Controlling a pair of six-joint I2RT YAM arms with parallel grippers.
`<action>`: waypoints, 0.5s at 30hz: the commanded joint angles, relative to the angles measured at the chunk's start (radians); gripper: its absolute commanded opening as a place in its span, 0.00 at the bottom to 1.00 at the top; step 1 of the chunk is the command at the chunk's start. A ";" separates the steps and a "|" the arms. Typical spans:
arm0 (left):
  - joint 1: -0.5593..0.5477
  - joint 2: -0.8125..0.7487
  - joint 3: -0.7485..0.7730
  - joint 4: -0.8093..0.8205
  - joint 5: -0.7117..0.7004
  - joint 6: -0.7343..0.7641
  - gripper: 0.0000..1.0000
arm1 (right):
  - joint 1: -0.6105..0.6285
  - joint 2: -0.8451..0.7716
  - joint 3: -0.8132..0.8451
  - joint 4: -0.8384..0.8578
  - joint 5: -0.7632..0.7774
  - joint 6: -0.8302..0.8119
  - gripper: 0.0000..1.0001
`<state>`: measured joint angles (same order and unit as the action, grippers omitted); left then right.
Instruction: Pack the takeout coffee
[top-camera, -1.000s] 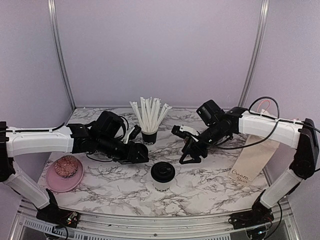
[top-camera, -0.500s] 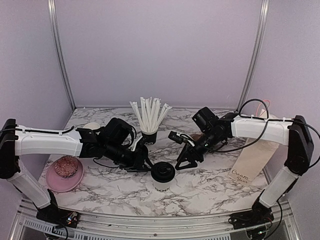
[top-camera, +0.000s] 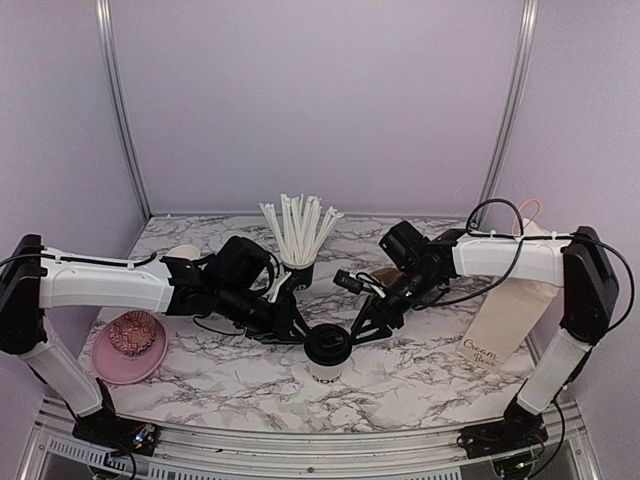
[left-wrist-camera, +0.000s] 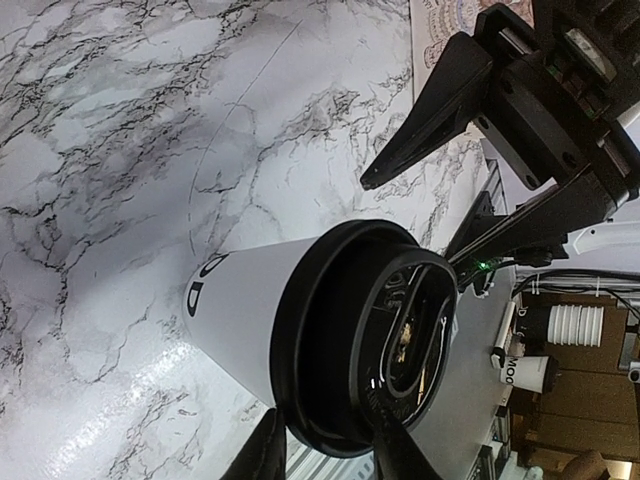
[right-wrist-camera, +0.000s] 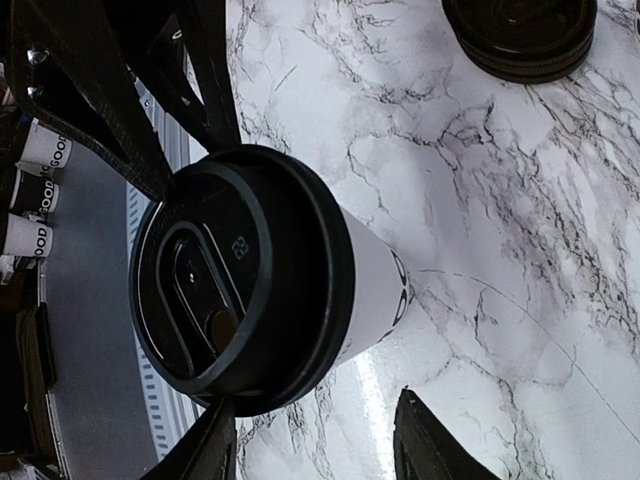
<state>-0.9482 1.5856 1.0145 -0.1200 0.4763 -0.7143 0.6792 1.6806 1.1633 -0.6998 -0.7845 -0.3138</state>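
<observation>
Takeout coffee, a small white paper cup with black lettering near its base and a round black plastic lid (top-camera: 326, 352), stands upright on the white marble-patterned tabletop (top-camera: 420, 375), near the front edge and about midway between the two arms. Only this one lidded cup shows in the overhead view. The left gripper (top-camera: 297, 332) reaches in low from the cup's left, its jaws spread apart with the lid's rim at the gap between them. The right gripper (top-camera: 358, 335) comes in from the cup's right, jaws likewise spread at the lid's right edge. Whether any finger touches the cup cannot be told. Behind the cup stands a black cup (top-camera: 298, 270) of white paper-wrapped straws. A pink round plate (top-camera: 128, 352) lies at the left, and a tan paper bag with handwritten lettering (top-camera: 508, 318) stands at the right. The right wrist view shows a stack of black plastic lids (right-wrist-camera: 520, 35) on the tabletop, well apart from the cup.
</observation>
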 joint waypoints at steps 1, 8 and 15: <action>-0.004 0.038 0.007 -0.009 -0.001 0.013 0.29 | 0.001 0.027 0.046 0.005 -0.034 0.003 0.50; -0.004 0.087 -0.013 -0.028 -0.023 0.001 0.25 | 0.002 0.077 0.049 0.004 -0.025 0.021 0.49; -0.004 0.130 -0.037 -0.031 -0.030 -0.002 0.23 | 0.001 0.170 0.046 -0.003 0.135 0.058 0.44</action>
<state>-0.9329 1.6238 1.0164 -0.0822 0.4789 -0.7269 0.6765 1.7500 1.1938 -0.7578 -0.8452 -0.2806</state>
